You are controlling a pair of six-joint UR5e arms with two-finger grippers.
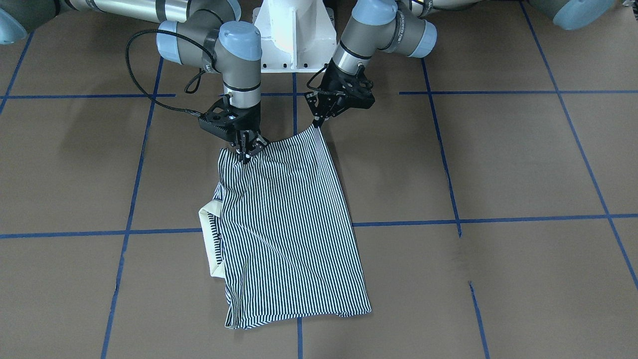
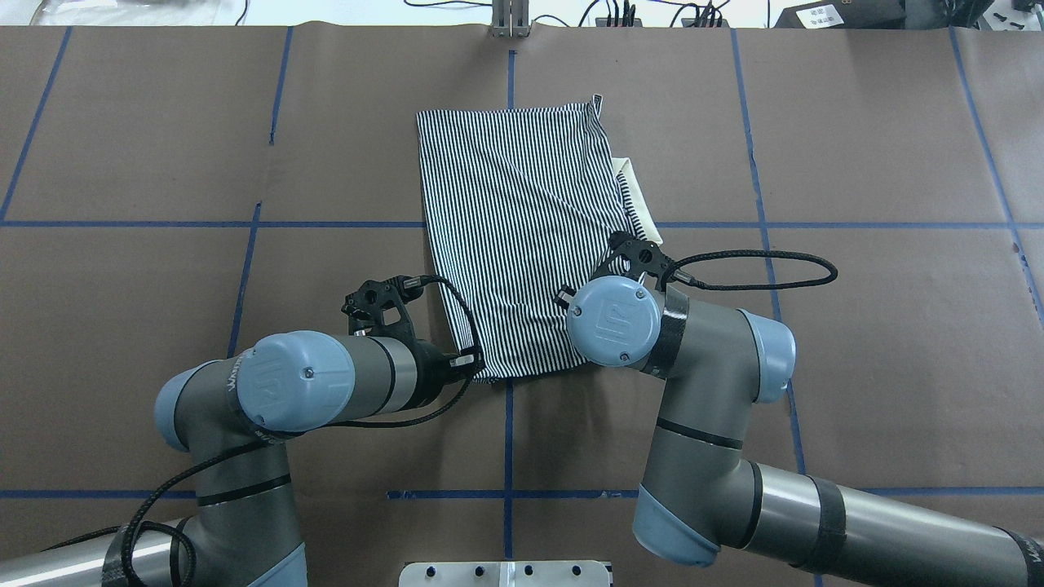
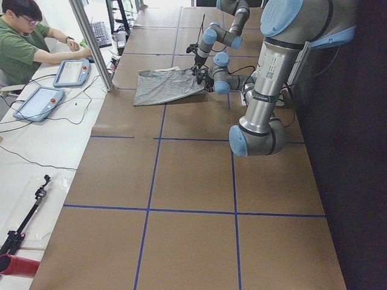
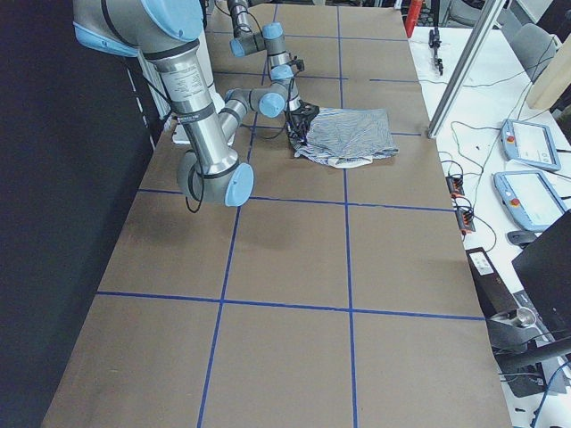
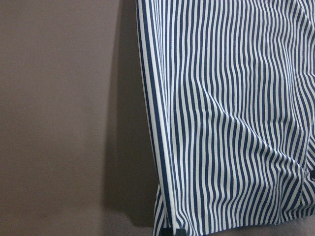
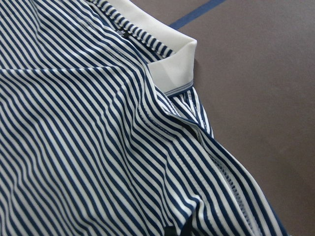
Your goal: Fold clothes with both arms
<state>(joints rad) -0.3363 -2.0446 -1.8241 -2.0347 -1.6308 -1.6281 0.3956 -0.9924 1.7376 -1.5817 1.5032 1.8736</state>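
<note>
The navy-and-white striped polo shirt (image 1: 294, 234) lies mid-table on the brown paper-covered table (image 1: 498, 164), already doubled into a narrow rectangle with its cream collar (image 1: 208, 224) poking out one side. The black left gripper (image 1: 316, 122) and black right gripper (image 1: 246, 148) each pinch a slightly raised robot-side corner. A crosswise fold probably remains. The cloth shows faint diagonal wrinkles.
</note>
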